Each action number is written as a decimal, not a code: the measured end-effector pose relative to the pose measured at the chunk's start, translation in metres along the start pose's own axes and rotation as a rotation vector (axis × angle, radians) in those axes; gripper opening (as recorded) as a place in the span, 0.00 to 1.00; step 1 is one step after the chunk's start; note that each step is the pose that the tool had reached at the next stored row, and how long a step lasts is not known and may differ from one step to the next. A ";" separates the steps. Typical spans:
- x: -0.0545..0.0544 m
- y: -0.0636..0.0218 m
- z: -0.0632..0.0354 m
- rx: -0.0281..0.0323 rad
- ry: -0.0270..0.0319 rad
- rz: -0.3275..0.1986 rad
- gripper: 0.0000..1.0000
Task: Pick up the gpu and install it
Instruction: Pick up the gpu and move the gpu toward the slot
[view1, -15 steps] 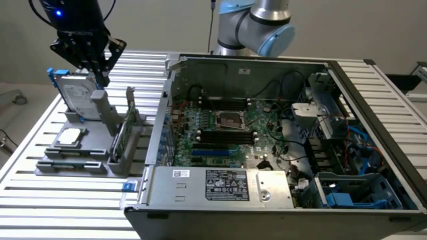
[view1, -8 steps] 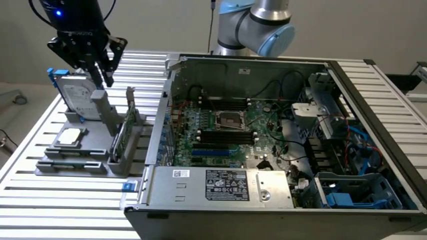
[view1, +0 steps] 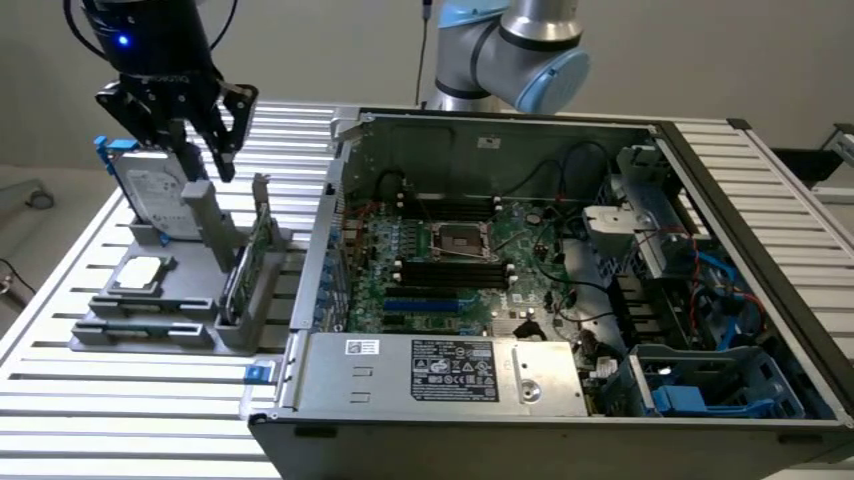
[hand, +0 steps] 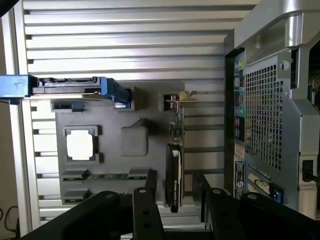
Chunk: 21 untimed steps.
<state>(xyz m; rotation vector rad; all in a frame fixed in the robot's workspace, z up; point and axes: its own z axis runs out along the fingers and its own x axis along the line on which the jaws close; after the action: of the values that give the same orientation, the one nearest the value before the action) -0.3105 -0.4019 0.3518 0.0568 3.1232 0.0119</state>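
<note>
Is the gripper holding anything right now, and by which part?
Nothing is held. The gripper is open, above the gpu, which stands on edge in the gray fixture.

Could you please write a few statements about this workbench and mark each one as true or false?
1. The gpu stands on edge in the grey holder. True.
2. The pincer grips the gpu. False: it is open above the holder and holds nothing.
3. The computer case is open, with its motherboard showing. True.
4. The hard drive lies inside the case. False: it stands in the holder.
</note>
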 end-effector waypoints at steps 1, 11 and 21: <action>0.000 0.0000 0.0019 0.0000 -0.0001 0.000 0.42; -0.001 -0.0007 0.0200 0.0002 0.0001 -0.019 0.42; -0.003 -0.0099 0.0382 -0.0001 0.0002 -0.030 0.42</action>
<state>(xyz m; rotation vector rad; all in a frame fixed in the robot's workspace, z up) -0.3074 -0.4117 0.3136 0.0102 3.1238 0.0115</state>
